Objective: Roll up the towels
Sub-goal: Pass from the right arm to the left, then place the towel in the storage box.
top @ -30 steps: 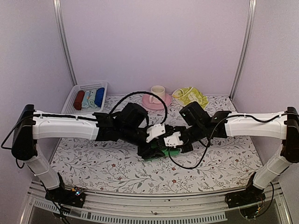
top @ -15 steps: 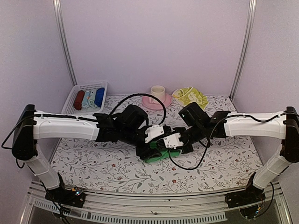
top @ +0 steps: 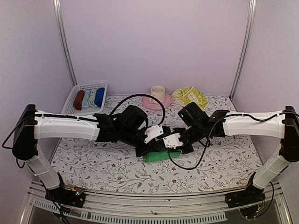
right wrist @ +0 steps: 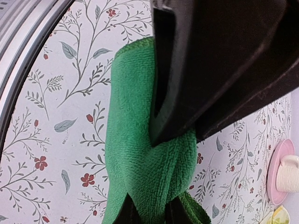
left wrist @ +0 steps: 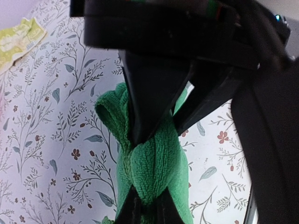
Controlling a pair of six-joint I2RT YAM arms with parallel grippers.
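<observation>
Green towel (top: 159, 156): part-rolled, in front of saucer (top: 166, 102).
Left gripper (top: 145, 150): grasping it.
Right gripper (top: 180, 147): grasping it.
Your move: turn both ends evenly.

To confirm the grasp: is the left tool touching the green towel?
Touching. The left wrist view shows the left tool closed on the green towel, pinching the cloth.

Lilac walls (top: 154, 42), floral-print tabletop (top: 93, 164)

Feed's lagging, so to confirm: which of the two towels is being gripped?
The plain green towel, clamped by the left pincer and right pincer; the yellow printed towel lies untouched at the back.
</observation>
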